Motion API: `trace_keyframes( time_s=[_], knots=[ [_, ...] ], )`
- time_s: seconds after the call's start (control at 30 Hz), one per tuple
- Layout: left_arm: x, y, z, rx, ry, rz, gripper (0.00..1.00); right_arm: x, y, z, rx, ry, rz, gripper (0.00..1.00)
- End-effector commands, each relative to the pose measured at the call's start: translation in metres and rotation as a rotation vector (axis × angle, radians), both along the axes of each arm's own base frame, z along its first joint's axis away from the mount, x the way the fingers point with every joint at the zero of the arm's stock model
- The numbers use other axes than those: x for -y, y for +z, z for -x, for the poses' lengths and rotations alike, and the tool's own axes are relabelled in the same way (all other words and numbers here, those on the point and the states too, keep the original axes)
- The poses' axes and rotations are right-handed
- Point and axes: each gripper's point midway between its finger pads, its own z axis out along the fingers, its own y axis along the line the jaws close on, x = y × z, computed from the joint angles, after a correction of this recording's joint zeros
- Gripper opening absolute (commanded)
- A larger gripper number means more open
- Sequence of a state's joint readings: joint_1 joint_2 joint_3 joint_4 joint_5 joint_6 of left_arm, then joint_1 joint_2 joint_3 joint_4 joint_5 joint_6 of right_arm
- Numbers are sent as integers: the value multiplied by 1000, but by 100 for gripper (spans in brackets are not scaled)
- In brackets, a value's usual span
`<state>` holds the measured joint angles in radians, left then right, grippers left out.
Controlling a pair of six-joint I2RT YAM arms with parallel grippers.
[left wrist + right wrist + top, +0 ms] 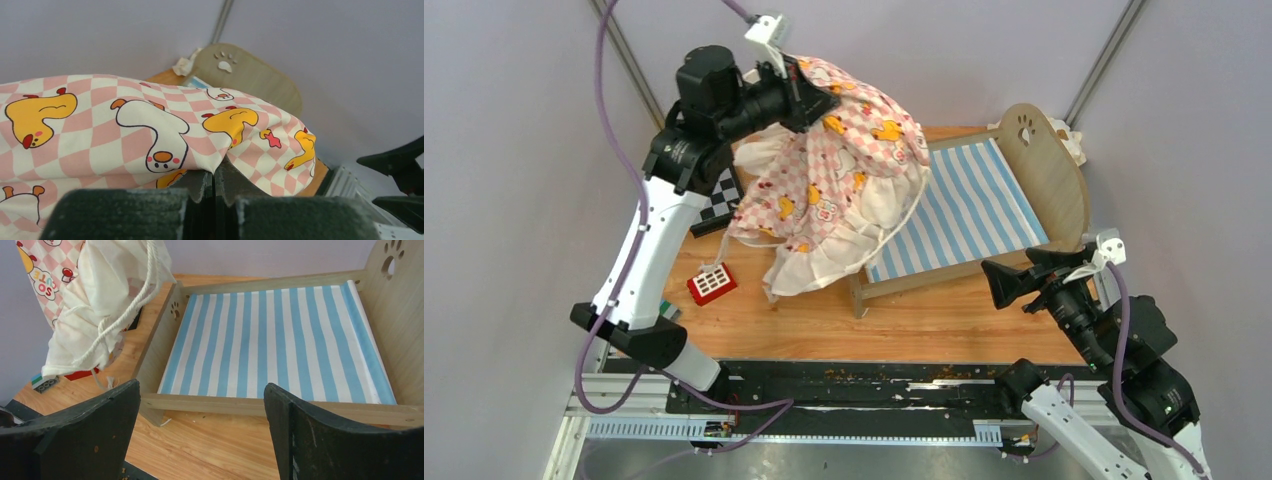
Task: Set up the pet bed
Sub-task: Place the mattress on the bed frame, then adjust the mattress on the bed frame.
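Observation:
The pet bed [969,210] stands at the back right of the wooden table, with a light-wood frame, a blue-and-white striped base [270,340] and a rounded headboard [1044,175] with a paw-print cutout [224,61]. My left gripper [809,100] is raised at the back left and shut on a pink checkered ruffled cushion [844,190] printed with ducks, which hangs down over the bed's left end. In the left wrist view the cushion [150,125] spans only a band above the shut fingertips [197,182]. My right gripper [1014,280] is open in front of the bed's near rail [270,406], holding nothing.
A small red block with white squares [712,284] lies on the table left of the bed. A black-and-white checkered board [720,198] sits behind it, partly under the cushion. A cream object [1074,140] peeks out behind the headboard. Grey walls close in on three sides.

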<state>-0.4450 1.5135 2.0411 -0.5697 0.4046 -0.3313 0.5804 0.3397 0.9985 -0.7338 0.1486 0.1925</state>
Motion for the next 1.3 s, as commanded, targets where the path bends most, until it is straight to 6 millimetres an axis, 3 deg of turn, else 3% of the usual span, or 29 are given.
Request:
trace_keyframes(
  time_s=[0.0,0.1,0.23,0.33,0.4,0.43,0.53,0.6,0.67,0.77,0.87,0.93,1.07,1.27],
  knots=[
    [51,4,24,38,-145,-33,0,17,3,8,16,-48,13,94],
    [88,-5,39,17,-218,-42,0,23,5,9,23,-75,10,94],
    [117,-32,38,-15,-220,-92,1,32,4,8,12,-125,7,94],
    [137,-74,32,-80,-254,-150,70,37,1,6,-6,-159,7,99],
    [135,-93,27,-116,-227,-202,96,38,-1,5,-25,-173,10,100],
    [130,-97,24,-116,-200,-221,99,39,-2,4,-35,-181,10,100],
    [110,-91,20,-75,-110,-241,100,37,-7,0,-76,-188,21,100],
    [89,-77,23,-39,-38,-237,100,34,-10,-2,-107,-188,27,100],
    [67,-78,21,-38,52,-246,100,33,-13,-6,-133,-201,28,100],
    [40,-101,19,-90,138,-269,100,29,-20,-12,-179,-212,24,100],
    [20,-137,19,-164,199,-268,100,24,-30,-17,-228,-220,22,100],
    [18,-159,20,-194,214,-244,100,18,-36,-20,-242,-207,16,100],
    [33,-184,21,-236,170,-191,100,13,-45,-28,-261,-209,32,100],
    [64,-190,12,-241,108,-147,100,24,-63,-45,-330,-337,86,100]
  ],
)
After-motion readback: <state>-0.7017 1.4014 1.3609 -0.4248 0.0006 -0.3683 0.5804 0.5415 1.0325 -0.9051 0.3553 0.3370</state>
